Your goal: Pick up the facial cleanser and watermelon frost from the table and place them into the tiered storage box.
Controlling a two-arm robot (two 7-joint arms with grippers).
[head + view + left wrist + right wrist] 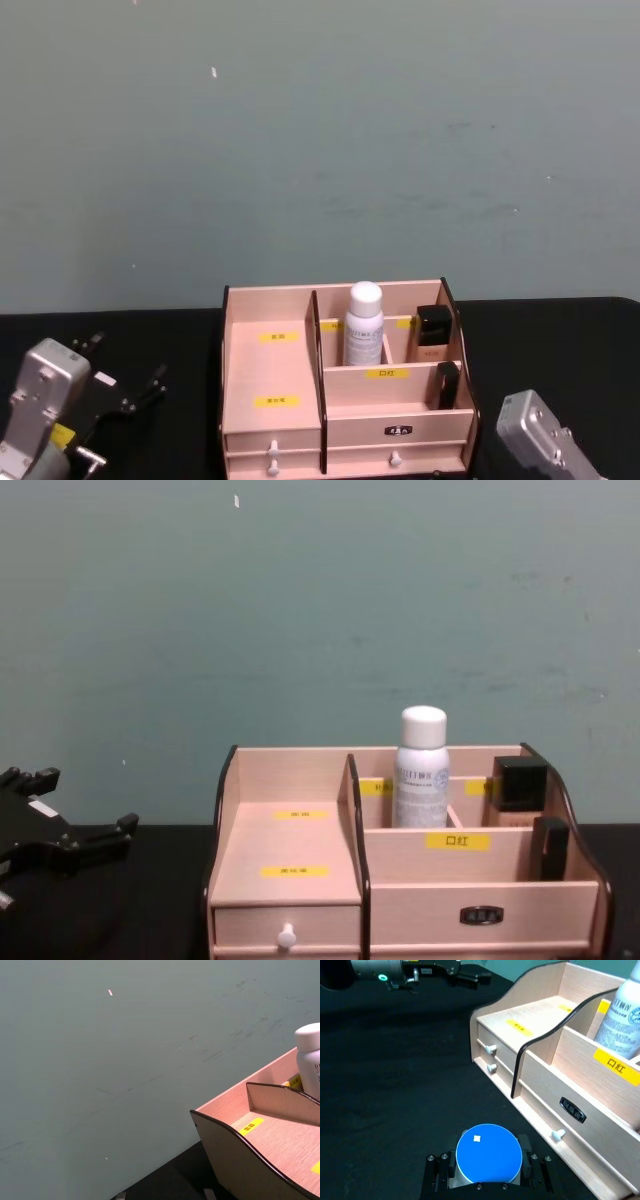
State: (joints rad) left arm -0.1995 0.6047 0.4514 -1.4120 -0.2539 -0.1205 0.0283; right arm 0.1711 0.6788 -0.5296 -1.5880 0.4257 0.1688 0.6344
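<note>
Blue-capped container (pixel 489 1150) gripped between the closed right gripper's (pixel 487 1161) jaws, just near-right of the tiered storage box (pixel 540 1072), whose compartments lie left and farther. Left gripper (pixel 128 362), jaws apart, parked far left.

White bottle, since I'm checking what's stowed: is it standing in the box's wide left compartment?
No, the white bottle stands upright in a rear compartment of the tiered storage box, right of its tall dark-edged divider.

The tiered storage box (pixel 275 370) sits lower centre, bottle (pixel 364 325) in its rear compartment, left gripper (pixel 125 362) lower left, right gripper (pixel 489 1170) around a container (pixel 489 1152).
</note>
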